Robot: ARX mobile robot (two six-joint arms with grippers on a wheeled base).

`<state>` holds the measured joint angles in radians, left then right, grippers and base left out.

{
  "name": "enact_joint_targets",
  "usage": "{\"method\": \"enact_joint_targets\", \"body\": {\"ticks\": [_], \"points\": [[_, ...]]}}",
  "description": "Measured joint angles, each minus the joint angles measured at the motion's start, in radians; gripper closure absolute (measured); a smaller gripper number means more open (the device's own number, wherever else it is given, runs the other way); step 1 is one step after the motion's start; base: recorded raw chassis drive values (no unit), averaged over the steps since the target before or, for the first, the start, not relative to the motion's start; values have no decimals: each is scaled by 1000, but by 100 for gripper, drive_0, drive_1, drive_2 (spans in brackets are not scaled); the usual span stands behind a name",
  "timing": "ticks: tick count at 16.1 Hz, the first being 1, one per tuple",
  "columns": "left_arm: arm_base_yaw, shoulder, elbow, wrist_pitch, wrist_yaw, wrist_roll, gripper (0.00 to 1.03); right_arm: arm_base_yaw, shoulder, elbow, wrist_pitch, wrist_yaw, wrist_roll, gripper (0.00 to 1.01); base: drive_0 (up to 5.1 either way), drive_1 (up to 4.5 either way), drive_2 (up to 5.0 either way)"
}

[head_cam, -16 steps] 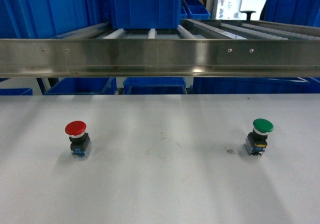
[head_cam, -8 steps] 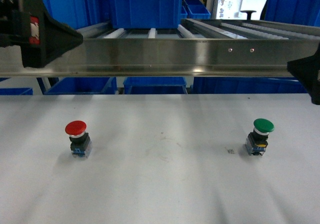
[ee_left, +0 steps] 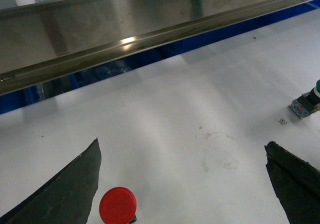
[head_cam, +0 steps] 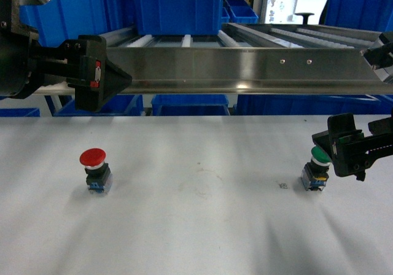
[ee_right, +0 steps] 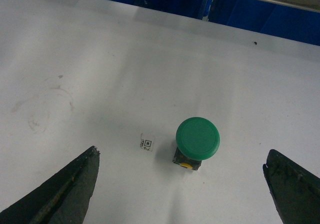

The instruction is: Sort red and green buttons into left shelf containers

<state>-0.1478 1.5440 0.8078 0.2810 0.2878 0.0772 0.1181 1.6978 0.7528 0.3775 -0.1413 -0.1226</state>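
Observation:
The red button (head_cam: 93, 159) stands upright on the white table at the left, and the green button (head_cam: 318, 159) stands at the right. My left gripper (head_cam: 120, 77) hangs open high above and behind the red button; in its wrist view the left gripper (ee_left: 181, 148) has the red button (ee_left: 117, 206) near its left finger. My right gripper (head_cam: 336, 150) is open, above and to the right of the green button, covering part of the cap. From the wrist, the green button (ee_right: 197, 137) sits between the wide-apart fingers of the right gripper (ee_right: 181, 154). Large blue bins (head_cam: 178, 11) stand on the shelf behind.
A long steel rail (head_cam: 245, 69) runs across above the table's far edge, with rollers (head_cam: 276, 35) behind it. More blue bins (head_cam: 190, 105) sit below the shelf and one (head_cam: 362, 8) at the back right. A small printed tag (ee_right: 146, 143) lies left of the green button.
Both arms have come into the head view. The left gripper swung right and down from the top left. The right gripper dropped in from the right above the green button. The buttons stayed put.

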Motion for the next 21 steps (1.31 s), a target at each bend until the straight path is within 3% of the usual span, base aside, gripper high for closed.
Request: {"method": "enact_joint_targets", "body": {"ticks": [3,5,9,13,21], "points": [[1,0,0,0,0,0,5,-11,36,15,-52,6,5,3,0,0,0],[-1,0,0,0,0,0,5,-21,73,34,-111,-16,66,3,0,0,0],[-1,0,0,0,0,0,5,-3,88,63,-114,-5,112,3,0,0,0],[-1,0,0,0,0,0,5,-1,174,96,-135,50,111,3,0,0,0],[-1,0,0,0,0,0,5,0,282,177,-145,90,84,3,0,0,0]]}}
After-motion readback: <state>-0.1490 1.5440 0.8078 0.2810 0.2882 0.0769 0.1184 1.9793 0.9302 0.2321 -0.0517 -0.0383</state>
